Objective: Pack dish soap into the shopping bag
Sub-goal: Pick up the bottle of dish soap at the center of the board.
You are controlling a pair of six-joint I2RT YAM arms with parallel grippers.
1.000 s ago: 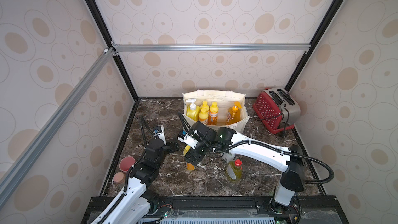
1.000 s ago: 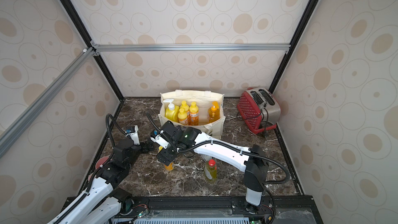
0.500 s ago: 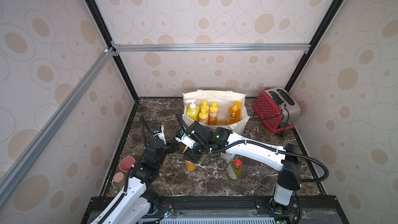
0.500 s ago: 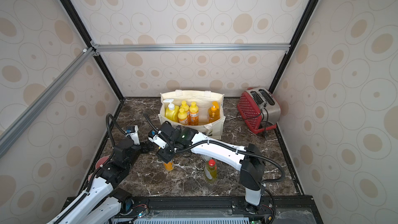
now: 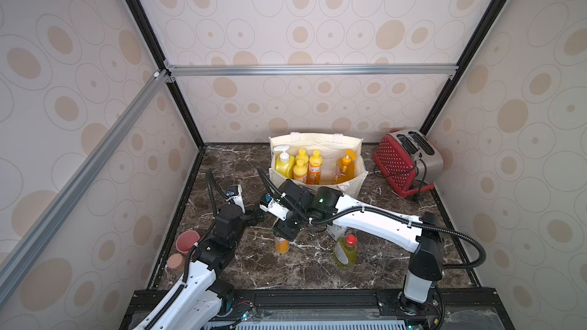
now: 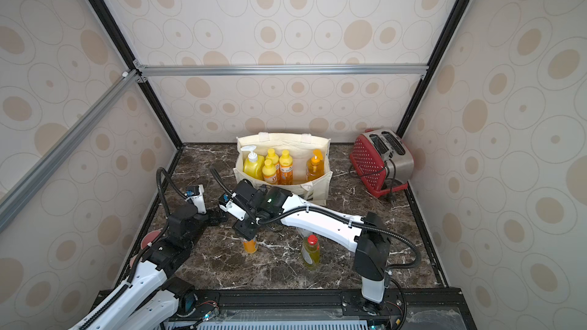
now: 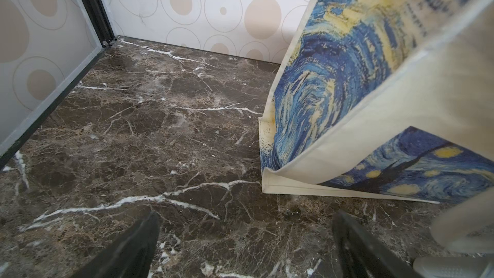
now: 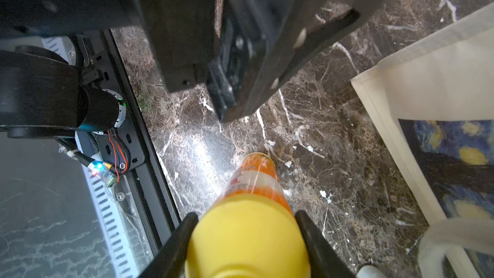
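Observation:
The shopping bag (image 5: 351, 185) (image 6: 317, 192) stands open at the back of the table, with a yellow pump bottle (image 5: 283, 167), three small orange bottles (image 5: 315, 166) and an amber pump bottle (image 5: 344, 168) inside. A small orange dish soap bottle (image 5: 282, 246) (image 6: 249, 246) (image 8: 252, 180) stands upright in front of the bag. My right gripper (image 5: 283, 235) (image 8: 247, 215) points down over it, shut on its yellow cap. A yellow-green red-capped bottle (image 5: 345, 250) stands to the right. My left gripper (image 5: 259, 214) (image 7: 246, 215) is open and empty, low over the table left of the bag (image 7: 427, 89).
A red toaster (image 5: 403, 160) with its cord sits at the back right. Two pinkish round lids (image 5: 187, 239) lie by the left wall. A white item (image 5: 335, 233) shows partly under my right arm. My left arm (image 8: 187, 36) is close beside the right gripper.
My right gripper has dropped over the small orange bottle and closed its jaws onto the yellow cap. The left arm has stayed where it was.

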